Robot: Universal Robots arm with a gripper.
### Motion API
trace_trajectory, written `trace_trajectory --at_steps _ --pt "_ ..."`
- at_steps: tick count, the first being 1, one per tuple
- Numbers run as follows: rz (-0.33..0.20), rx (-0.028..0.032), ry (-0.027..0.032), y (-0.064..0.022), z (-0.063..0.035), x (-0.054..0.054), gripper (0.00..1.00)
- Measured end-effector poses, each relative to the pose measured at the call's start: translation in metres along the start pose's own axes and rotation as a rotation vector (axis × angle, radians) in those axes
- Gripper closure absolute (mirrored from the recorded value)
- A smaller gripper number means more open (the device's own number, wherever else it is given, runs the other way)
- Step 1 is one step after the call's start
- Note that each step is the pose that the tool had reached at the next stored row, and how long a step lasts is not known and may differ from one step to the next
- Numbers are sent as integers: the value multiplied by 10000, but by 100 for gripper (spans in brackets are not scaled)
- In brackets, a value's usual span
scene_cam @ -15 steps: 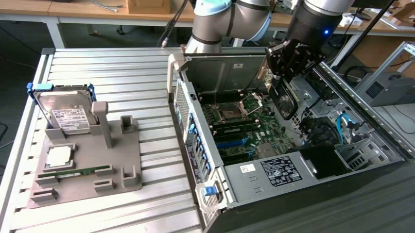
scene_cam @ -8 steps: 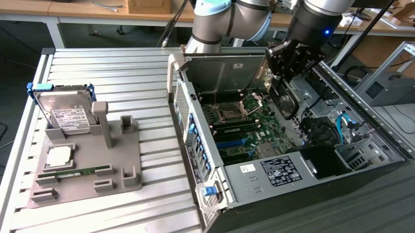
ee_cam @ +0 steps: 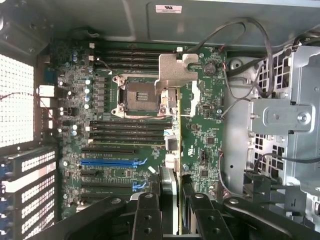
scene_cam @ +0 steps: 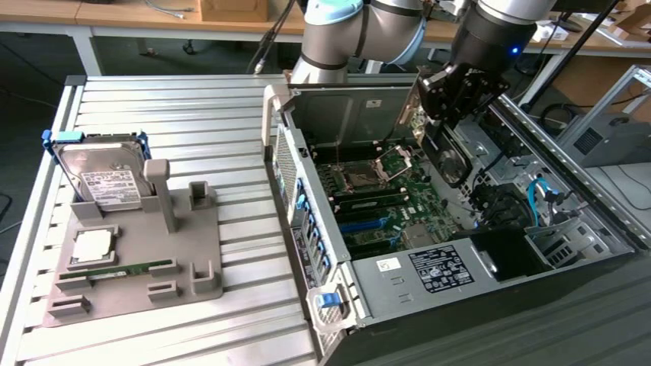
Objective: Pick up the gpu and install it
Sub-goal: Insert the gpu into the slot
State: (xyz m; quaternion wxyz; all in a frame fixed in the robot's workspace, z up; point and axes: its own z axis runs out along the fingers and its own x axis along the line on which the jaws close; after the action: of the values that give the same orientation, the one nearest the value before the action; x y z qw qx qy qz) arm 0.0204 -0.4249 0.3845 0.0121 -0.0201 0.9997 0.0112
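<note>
**Card held above the open case**

The arm leans down over the open computer case (scene_cam: 402, 286), its gripper (scene_cam: 444, 122) clamped on the gpu (scene_cam: 449, 155). The card hangs on edge above the motherboard (ee_cam: 202, 137). Its long axis runs out from the fingers (ee_cam: 147, 215), with the bracket end farthest from them. One gpu, one hard drive (scene_cam: 102, 179) and one memory stick (scene_cam: 127, 271) are in sight.
</note>
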Motion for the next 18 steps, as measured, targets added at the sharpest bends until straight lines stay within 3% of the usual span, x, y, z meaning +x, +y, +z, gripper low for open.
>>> trace_trajectory --at_steps 18 --pt "-957 -23 21 0 0 0 73"
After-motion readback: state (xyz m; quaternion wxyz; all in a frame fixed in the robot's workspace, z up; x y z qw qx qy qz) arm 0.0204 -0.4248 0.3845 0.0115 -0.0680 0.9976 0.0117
